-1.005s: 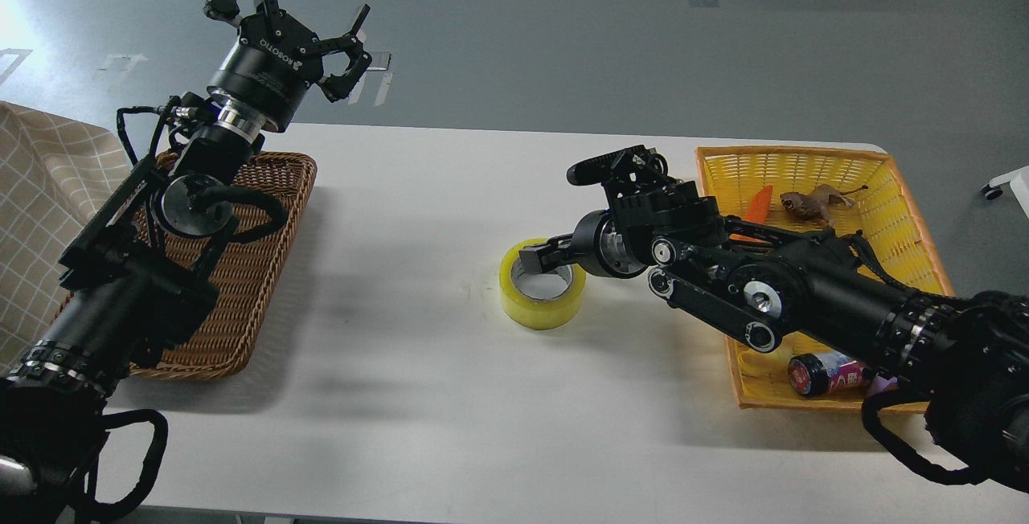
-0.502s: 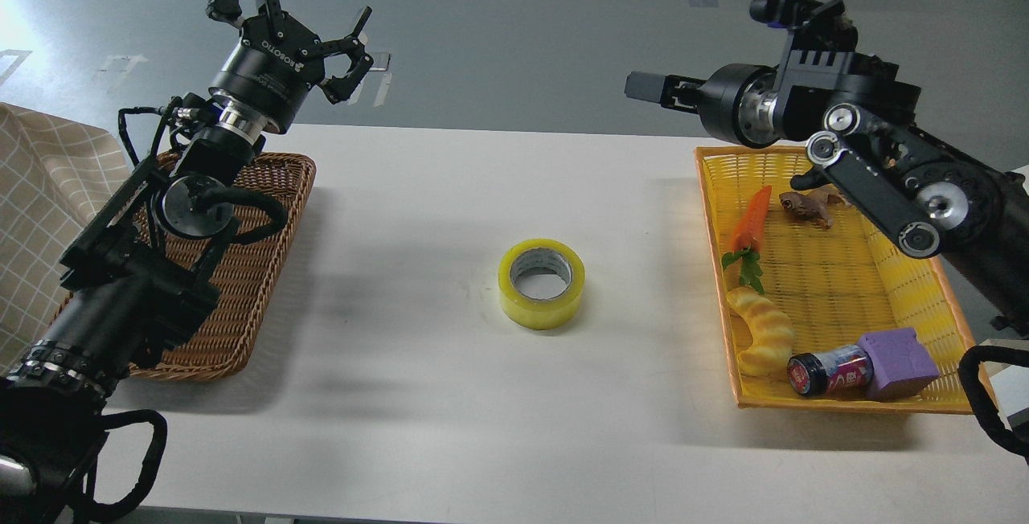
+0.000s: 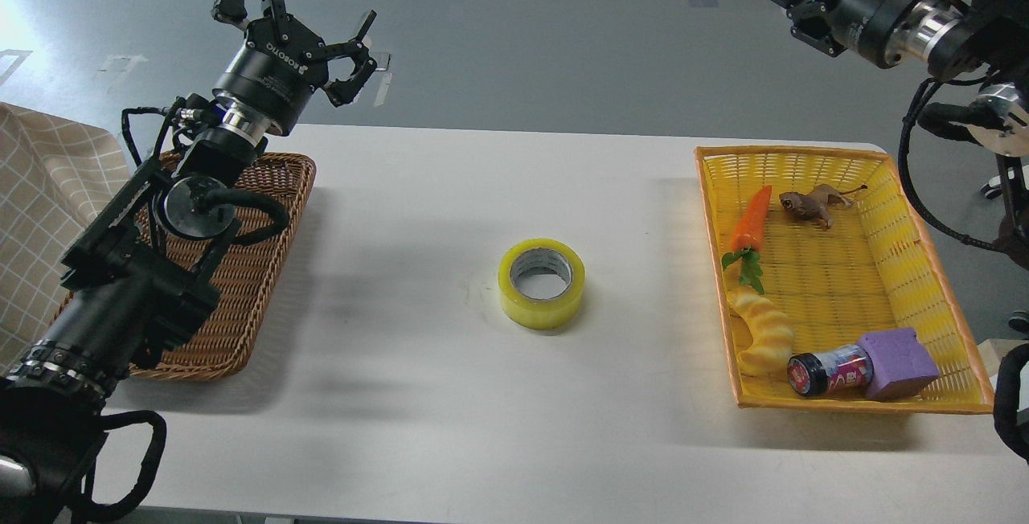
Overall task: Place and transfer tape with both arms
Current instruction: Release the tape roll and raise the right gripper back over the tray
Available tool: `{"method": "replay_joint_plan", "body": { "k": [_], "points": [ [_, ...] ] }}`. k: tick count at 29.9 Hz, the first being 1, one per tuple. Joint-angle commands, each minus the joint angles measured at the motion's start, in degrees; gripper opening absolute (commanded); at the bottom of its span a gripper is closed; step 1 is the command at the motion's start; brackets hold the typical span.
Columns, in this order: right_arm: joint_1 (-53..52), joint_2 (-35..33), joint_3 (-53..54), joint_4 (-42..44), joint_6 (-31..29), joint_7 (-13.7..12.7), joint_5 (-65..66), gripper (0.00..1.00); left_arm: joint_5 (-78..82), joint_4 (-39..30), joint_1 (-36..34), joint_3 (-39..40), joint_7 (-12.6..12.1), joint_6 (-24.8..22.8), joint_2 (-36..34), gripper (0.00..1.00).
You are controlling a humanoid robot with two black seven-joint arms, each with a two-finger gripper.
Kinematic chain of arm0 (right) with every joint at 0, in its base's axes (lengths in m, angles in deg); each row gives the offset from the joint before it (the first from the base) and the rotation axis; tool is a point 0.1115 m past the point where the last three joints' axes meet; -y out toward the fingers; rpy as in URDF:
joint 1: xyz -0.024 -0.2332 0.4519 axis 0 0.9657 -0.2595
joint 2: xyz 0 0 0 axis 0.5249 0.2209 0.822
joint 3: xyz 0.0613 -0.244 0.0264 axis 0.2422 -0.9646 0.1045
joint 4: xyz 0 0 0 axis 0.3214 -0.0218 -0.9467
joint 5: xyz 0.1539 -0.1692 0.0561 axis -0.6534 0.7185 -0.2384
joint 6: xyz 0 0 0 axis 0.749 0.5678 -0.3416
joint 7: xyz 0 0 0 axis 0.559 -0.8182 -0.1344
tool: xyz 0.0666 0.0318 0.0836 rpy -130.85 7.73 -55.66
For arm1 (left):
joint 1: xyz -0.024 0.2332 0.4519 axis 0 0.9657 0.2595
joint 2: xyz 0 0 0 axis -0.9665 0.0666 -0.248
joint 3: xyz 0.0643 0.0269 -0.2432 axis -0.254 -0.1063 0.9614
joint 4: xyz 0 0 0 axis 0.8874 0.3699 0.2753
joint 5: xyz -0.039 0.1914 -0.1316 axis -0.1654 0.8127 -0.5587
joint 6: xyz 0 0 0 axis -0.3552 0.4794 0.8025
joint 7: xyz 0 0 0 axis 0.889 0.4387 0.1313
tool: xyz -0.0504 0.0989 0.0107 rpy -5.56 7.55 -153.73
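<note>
Well apart: tape (image 3: 542,283) (flat), both jaws.

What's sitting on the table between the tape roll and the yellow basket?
Nothing: in the head view, only bare white table separates the tape from the yellow basket.

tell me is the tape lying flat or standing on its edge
Lying flat: the tape rests on the table with its core hole facing up.

setting: robotics lab / test bay | evidence: bare grey floor (image 3: 514,34) marked with tape strips | plain white table (image 3: 450,395) staged with toy-filled yellow basket (image 3: 949,267) and wicker tray (image 3: 257,267) | equipment base seen at top
</note>
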Motion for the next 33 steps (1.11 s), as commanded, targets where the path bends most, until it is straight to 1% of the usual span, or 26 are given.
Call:
{"method": "replay_joint_plan", "body": {
  "k": [1,2,3,5,7,11,14,16,18,21,28,31,33],
  "points": [
    [2.2,0.6,3.2,0.5,0.0,1.0,-15.2,1.0,0.2,0.1,0.0,0.0,-0.2,0.0,-0.1,0.98],
    [2.8,0.6,3.2,0.5,0.0,1.0,-21.2,1.0,0.2,0.1,-0.1,0.0,-0.3,0.0,-0.1,0.98],
    [2.8,0.6,3.2,0.5,0.0,1.0,-21.3,1.0,0.2,0.1,-0.1,0.0,-0.3,0.0,-0.1,0.98],
    [4.4,0.4,3.2,0.4,0.0,0.9,-31.4,1.0,0.3,0.1,-0.2,-0.1,-0.4,0.0,-0.6,0.98],
    [6.0,0.3,3.5,0.4,0.0,0.9,-36.4,1.0,0.4,0.0,-0.1,-0.2,-0.5,0.0,-0.7,0.98],
    [9.4,0.6,4.4,0.3,0.0,0.2,-42.6,1.0,0.4,0.0,0.0,-0.4,-0.5,0.0,-0.7,0.98],
    [12.3,0.8,3.8,-0.1,0.0,0.1,-47.1,1.0,0.4,0.1,-0.4,-2.2,-0.5,0.0,-2.3,0.98],
    [13.9,2.2,3.7,-0.1,0.0,0.0,-48.0,1.0,0.2,0.2,-0.2,-2.3,-0.5,0.0,-3.9,0.98],
    [14.7,5.3,3.9,-0.1,0.0,-0.1,-48.1,1.0,0.1,0.5,-0.3,-2.3,-0.5,0.0,-4.2,0.98],
    [16.4,8.2,4.5,-0.2,0.0,0.0,-48.1,1.0,-0.2,0.6,-0.1,-2.0,-0.3,0.0,-4.3,0.98],
    [19.3,8.9,5.9,-1.2,0.0,0.1,-48.2,1.0,1.3,0.7,-0.3,-2.5,-0.1,0.0,-4.3,0.98],
    [20.3,8.4,5.9,-1.4,0.0,0.0,-48.2,1.0,6.5,0.6,-0.7,-3.0,-0.1,0.0,-4.4,0.98],
    [21.1,8.3,5.9,-1.4,0.0,0.0,-48.2,1.0,13.7,0.0,-1.0,-3.0,0.4,0.0,-4.4,0.98]
  ]
}}
